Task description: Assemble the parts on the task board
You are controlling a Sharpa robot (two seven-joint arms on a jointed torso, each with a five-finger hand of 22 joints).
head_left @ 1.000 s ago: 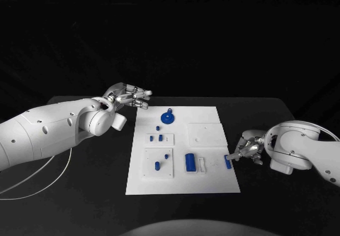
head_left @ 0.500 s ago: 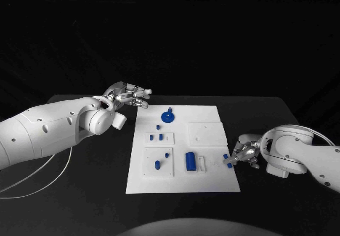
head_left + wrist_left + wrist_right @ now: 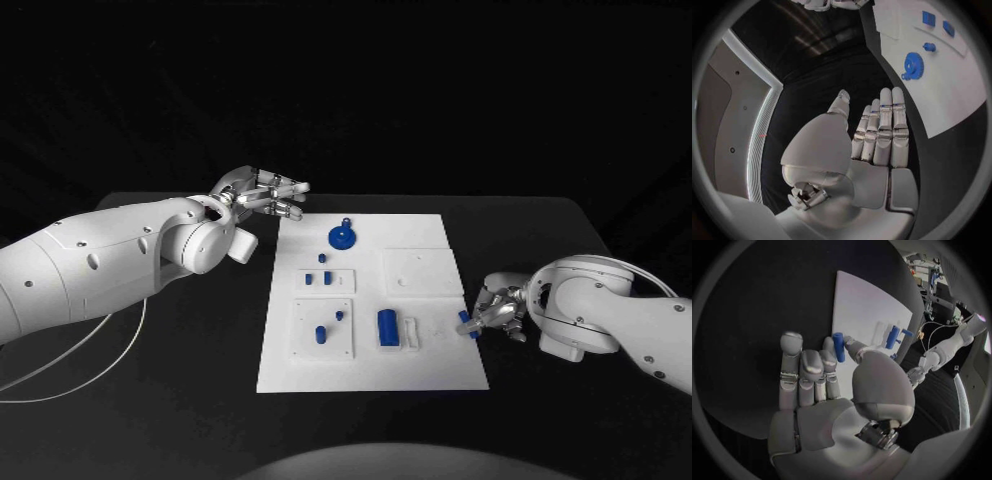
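Black cloth covers the surface (image 3: 173, 400), and the white task board (image 3: 433, 375) lies in its middle. In the head view, the left robot hand (image 3: 267, 195) hovers just beyond the board's far left corner, fingers apart and nothing in them. The right robot hand (image 3: 498, 312) sits at the board's right edge, pinching a small blue peg (image 3: 466, 322) between thumb and finger. On the board, a blue gear (image 3: 340, 238) lies at the far end, two small blue blocks (image 3: 325, 279) sit on a raised plate nearer in, and a blue cylinder (image 3: 387, 330) lies toward the near end, with small blue pins (image 3: 327, 327) on the plate to its left.

From the left wrist view, the left robot hand (image 3: 873, 140) has its fingers straight and side by side, holding nothing, over dark cloth beside the board's edge (image 3: 942, 120). The gear (image 3: 912, 64) lies on the board past the fingertips.

From the right wrist view, the right robot hand (image 3: 823, 380) grips the blue peg (image 3: 839, 346) upright between thumb and a fingertip, just at the board's edge (image 3: 854, 300). The cylinder (image 3: 892, 336) lies farther across the board.
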